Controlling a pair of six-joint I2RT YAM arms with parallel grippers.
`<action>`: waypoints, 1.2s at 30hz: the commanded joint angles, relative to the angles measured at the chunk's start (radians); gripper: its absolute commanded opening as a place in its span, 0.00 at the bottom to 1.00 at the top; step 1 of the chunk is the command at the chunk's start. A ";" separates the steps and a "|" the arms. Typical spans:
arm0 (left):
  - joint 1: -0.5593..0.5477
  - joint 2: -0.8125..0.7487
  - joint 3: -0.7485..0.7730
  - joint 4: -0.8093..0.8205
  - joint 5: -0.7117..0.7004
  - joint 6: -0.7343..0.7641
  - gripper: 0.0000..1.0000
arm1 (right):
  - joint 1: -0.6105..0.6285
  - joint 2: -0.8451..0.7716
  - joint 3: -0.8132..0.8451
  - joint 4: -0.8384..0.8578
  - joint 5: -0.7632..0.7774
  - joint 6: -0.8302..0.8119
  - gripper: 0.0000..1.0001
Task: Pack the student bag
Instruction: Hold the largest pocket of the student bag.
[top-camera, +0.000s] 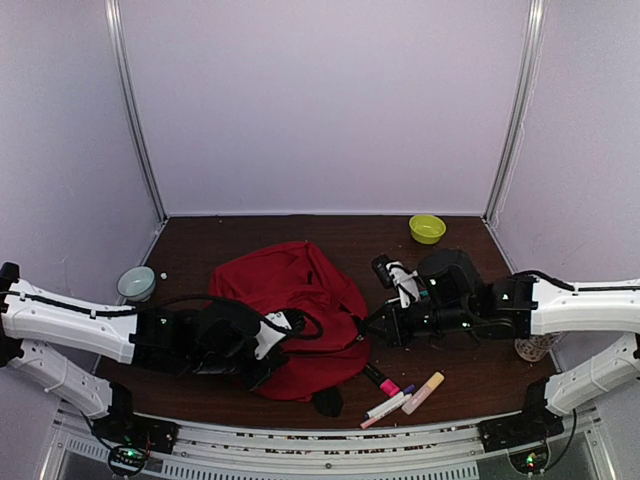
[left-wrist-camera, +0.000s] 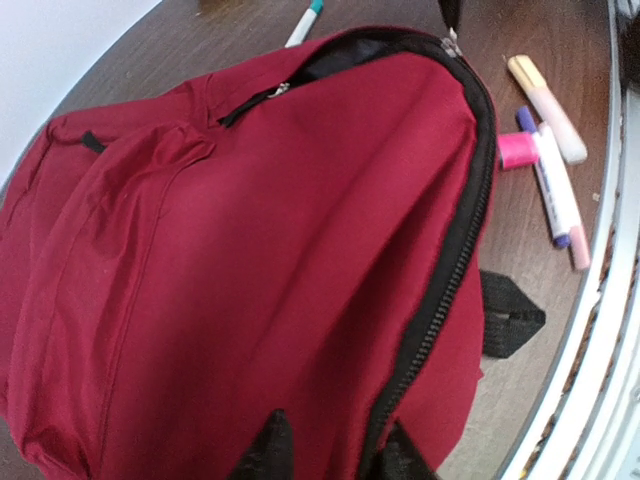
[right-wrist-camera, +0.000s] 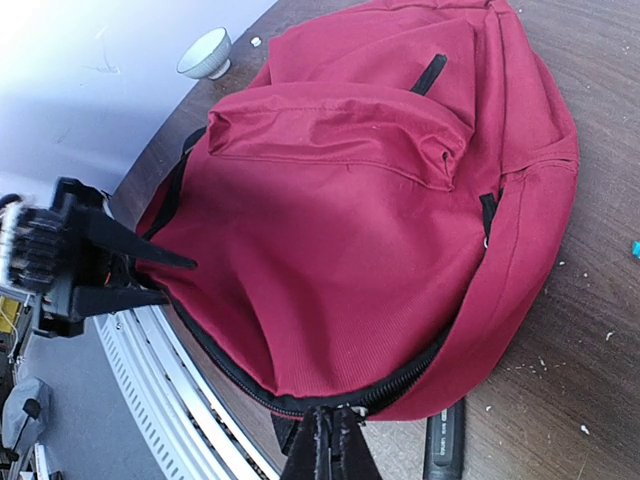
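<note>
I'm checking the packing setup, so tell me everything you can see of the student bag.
The student bag is a soft dark-red fabric backpack lying on the brown table between the arms. A black zipper runs round its edge; a front pocket has its own. A black strap end pokes out beneath. The right gripper's fingers pinch the zipper edge; the left gripper straddles it, open.

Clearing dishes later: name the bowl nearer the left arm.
The pale blue-grey bowl on the left side; the yellow-green bowl sits at the back right.

A red backpack (top-camera: 290, 290) and markers (top-camera: 405, 398) lie on the dark table (top-camera: 250, 235). A green bowl (top-camera: 427, 228) sits back right, a pale bowl (top-camera: 136, 283) left.
</note>
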 joint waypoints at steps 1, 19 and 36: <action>-0.001 -0.064 0.006 0.003 0.025 -0.012 0.43 | 0.004 0.035 0.030 0.034 -0.013 -0.011 0.00; -0.011 0.080 0.158 0.076 0.129 -0.006 0.92 | 0.004 0.062 0.043 0.049 0.010 -0.005 0.00; -0.012 0.268 0.224 0.159 0.056 0.019 0.48 | -0.006 0.030 0.017 0.056 0.051 0.013 0.00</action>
